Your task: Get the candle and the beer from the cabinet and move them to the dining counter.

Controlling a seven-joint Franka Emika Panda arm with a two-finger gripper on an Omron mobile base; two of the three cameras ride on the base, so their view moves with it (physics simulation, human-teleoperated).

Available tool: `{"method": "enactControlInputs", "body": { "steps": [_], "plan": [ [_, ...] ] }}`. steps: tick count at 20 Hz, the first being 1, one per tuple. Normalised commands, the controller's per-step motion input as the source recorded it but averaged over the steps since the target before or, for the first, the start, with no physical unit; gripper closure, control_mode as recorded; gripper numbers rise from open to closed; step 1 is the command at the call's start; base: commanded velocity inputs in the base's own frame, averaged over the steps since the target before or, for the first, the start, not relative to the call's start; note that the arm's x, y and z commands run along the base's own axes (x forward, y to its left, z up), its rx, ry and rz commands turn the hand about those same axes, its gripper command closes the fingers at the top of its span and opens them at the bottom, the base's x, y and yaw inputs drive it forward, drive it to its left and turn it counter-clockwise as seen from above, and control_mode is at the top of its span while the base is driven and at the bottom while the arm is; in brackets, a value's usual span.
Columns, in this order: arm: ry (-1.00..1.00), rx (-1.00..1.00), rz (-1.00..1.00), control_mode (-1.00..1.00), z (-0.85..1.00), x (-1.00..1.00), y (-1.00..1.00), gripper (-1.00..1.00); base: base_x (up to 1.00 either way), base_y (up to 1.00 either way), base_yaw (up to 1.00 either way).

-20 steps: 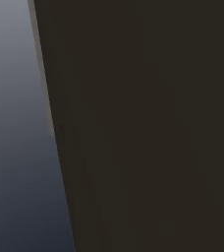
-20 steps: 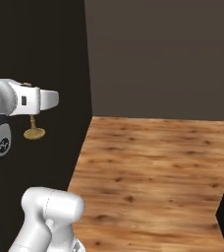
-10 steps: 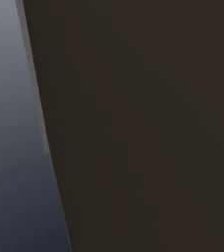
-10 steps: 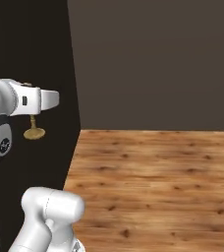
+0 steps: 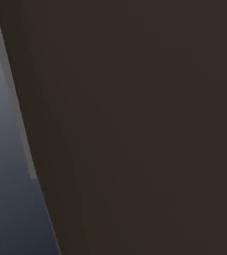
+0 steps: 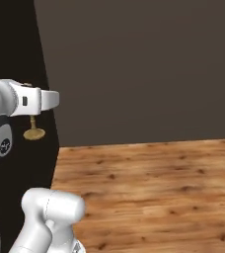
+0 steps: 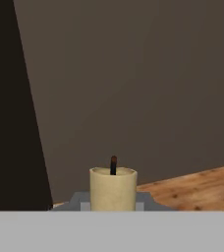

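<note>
The two-finger gripper [image 6: 33,117] grasps the slim tan-gold candle [image 6: 34,130] clear of the wooden floor [image 6: 154,192]: the carrying step. Next it likely needs driving to the dining counter.

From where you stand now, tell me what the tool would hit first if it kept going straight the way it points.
Probably the plain dark wall ahead. The tool holds the candle, and the hand view looks straight at that wall above the wooden floor, with nothing visible between. How far off is unclear.
</note>
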Motion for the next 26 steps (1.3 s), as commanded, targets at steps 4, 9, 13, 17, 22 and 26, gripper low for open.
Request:
{"method": "enactControlInputs", "body": {
  "steps": [4, 9, 13, 17, 22, 26],
  "plan": [
    [0.00, 0.00, 0.00, 1.00, 0.00, 0.00, 0.00, 1.00, 1.00, 0.28, -0.51],
    [0.00, 0.00, 0.00, 1.00, 0.00, 0.00, 0.00, 1.00, 0.93, 0.27, -0.58],
    [0.00, 0.00, 0.00, 1.00, 0.00, 0.00, 0.00, 1.00, 0.65, 0.31, -0.72],
    [0.00, 0.00, 0.00, 1.00, 0.00, 0.00, 0.00, 1.00, 0.45, 0.35, -0.81],
    [0.00, 0.00, 0.00, 1.00, 0.00, 0.00, 0.00, 1.00, 0.36, 0.37, -0.85],
    [0.00, 0.00, 0.00, 1.00, 0.00, 0.00, 0.00, 1.00, 0.33, 0.38, -0.86]
  ]
}}
